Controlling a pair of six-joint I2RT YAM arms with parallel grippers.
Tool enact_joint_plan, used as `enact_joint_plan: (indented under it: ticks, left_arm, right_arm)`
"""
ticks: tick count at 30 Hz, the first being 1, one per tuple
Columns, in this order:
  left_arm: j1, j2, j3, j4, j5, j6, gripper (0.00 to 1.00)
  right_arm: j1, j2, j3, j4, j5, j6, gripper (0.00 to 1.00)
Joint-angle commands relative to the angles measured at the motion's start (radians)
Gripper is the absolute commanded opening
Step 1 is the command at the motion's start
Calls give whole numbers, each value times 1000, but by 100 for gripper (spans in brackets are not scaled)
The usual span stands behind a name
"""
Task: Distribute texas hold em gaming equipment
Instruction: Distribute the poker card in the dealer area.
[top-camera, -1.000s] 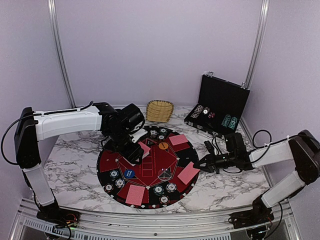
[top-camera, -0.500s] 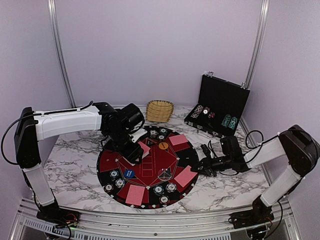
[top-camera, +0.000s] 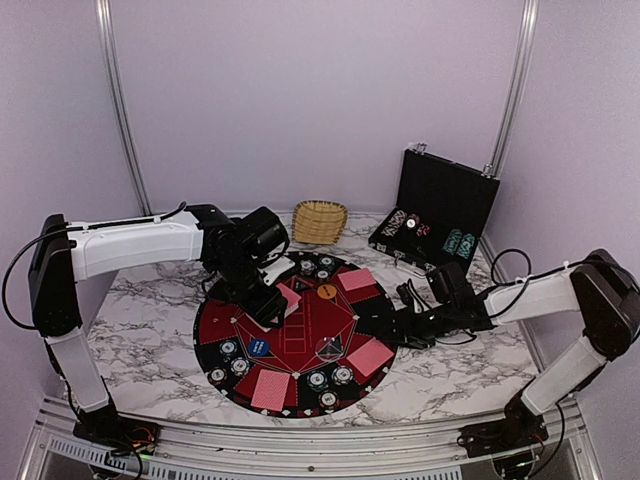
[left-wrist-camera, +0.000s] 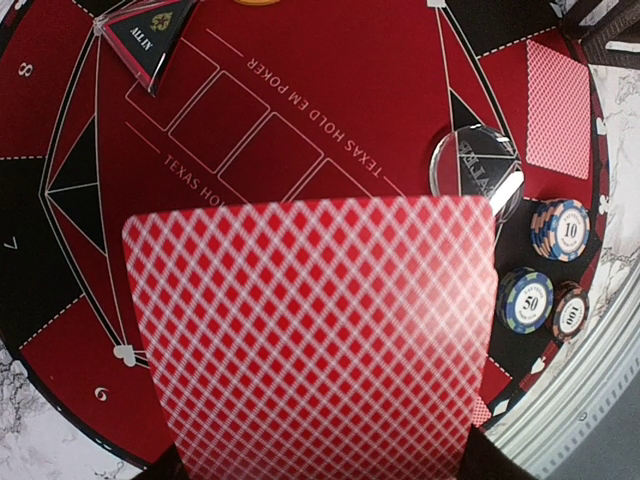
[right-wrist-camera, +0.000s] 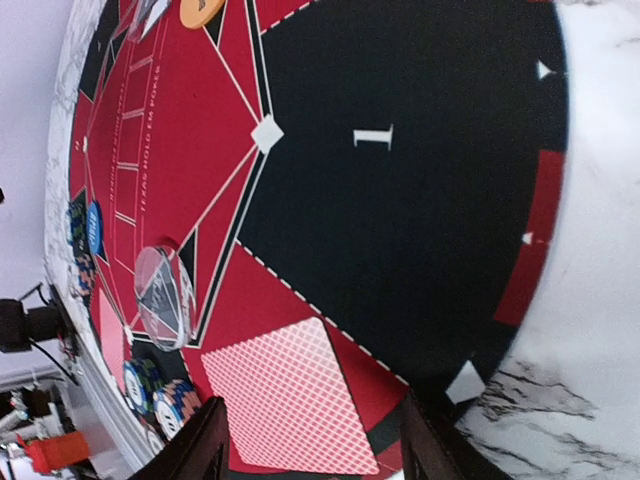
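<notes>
From above, the clearest change is on the right. A second ago the right-side card (top-camera: 370, 355) already lay on the round mat (top-camera: 300, 335) near its right rim. It still lies on the mat in a near-right seat sector. The right hand (top-camera: 398, 328) has swung inward and a little farther from the bases, and sits just beside that card at the mat's rim. The left hand (top-camera: 272, 305) has not shifted. It hangs over the mat's far-left part, pinching a deck of red-backed cards (top-camera: 288, 297).

The left wrist view is mostly filled by that red-backed deck, held flat above the printed centre, with dark fingertips just showing under its lower corners. Beyond it are a clear dealer disc (left-wrist-camera: 477, 170), three small chip stacks (left-wrist-camera: 560, 228) and a card already laid down (left-wrist-camera: 558, 108).

In the right wrist view the fingers (right-wrist-camera: 215, 440) are spread wide with nothing between them. The right-side card rests flat on a red wedge ahead, beside the clear disc, with black sector 1 empty above it.

That seat looks served, so the right hand seems free to fetch more. The left hand's deck has not yet been placed, and several seats already have chips and cards.
</notes>
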Motion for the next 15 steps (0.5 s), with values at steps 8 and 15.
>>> enact_joint_plan:
  ticks: [8, 15]
  left_arm:
    - [4, -33, 11, 11, 29, 11, 50]
    - [0, -34, 11, 11, 41, 8, 50]
  right_arm:
    - [12, -96, 116, -146, 81, -37, 74]
    - [13, -13, 195, 113, -149, 93, 75]
